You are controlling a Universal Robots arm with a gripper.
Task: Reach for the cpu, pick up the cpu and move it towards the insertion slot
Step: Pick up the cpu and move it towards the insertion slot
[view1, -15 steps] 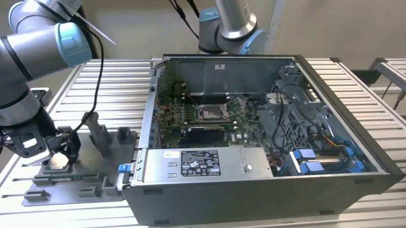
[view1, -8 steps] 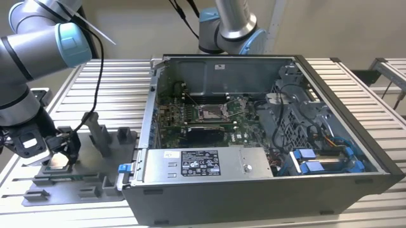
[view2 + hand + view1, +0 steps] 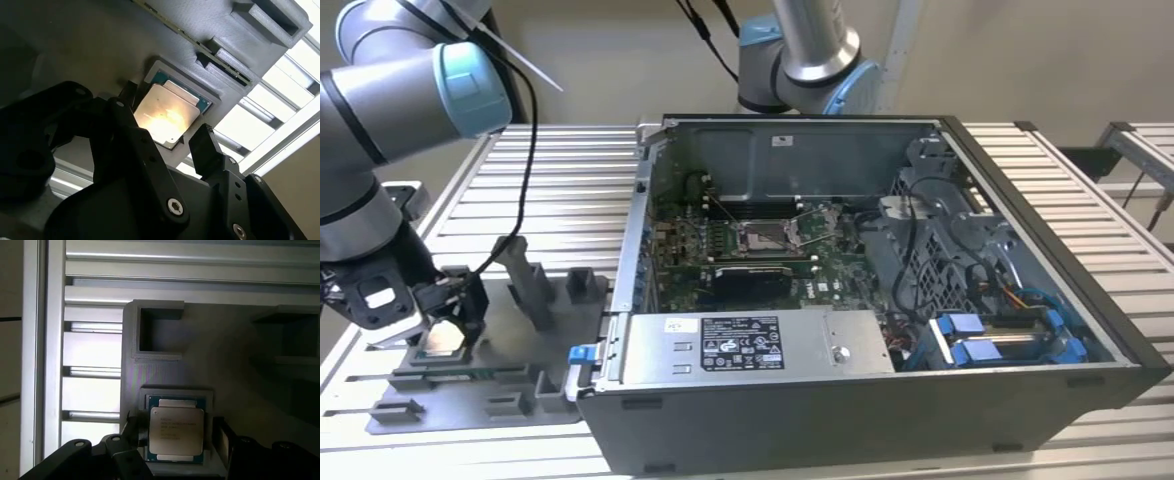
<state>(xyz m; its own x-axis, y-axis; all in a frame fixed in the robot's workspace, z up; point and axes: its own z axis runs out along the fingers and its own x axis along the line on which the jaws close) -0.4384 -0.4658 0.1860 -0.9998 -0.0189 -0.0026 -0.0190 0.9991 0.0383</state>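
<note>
Cpu [image 3: 172,107] sits flat in the grey tray [image 3: 200,30] pocket. Gripper [image 3: 166,114] is spread open, one finger each side, not clamped yet. Arm [image 3: 387,90] hangs low at the exterior view's left.

Looks like a robotics lab or test bench. Shows two industrial robot arms [image 3: 394,85] over a slatted aluminium table [image 3: 560,180], an opened computer case [image 3: 854,420] with its circuit board [image 3: 720,255] bare, a grey plastic fixture tray [image 3: 454,405], plain beige walls [image 3: 1014,50].
</note>
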